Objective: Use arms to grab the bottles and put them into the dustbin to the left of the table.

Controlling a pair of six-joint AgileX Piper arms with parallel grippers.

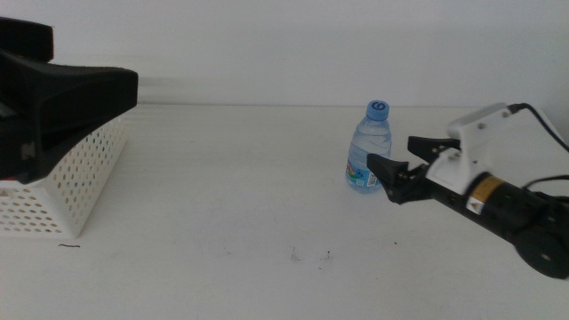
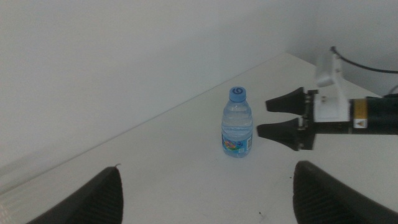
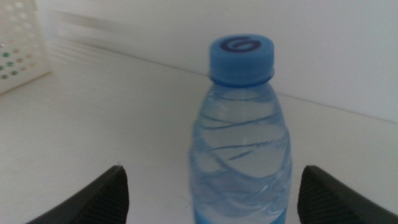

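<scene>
A small clear water bottle [image 1: 369, 147] with a blue cap stands upright on the white table [image 1: 231, 204], right of centre. My right gripper [image 1: 391, 153] is level with it and just to its right, open, its jaw tips at the bottle's side. In the right wrist view the bottle [image 3: 241, 143] fills the centre, in line with the gap of the wide-apart right gripper [image 3: 212, 186]. My left gripper [image 2: 208, 199] is open and holds nothing. It hangs at the far left above the dustbin [image 1: 71, 178], looking across at the bottle [image 2: 237, 130] and the right gripper [image 2: 264, 117].
The white perforated dustbin sits at the table's left edge, part of it hidden by the black left arm [image 1: 53, 98]; the dustbin's corner [image 3: 18, 50] also appears in the right wrist view. A white wall runs behind the table. A few dark specks [image 1: 311, 258] mark the tabletop near the front.
</scene>
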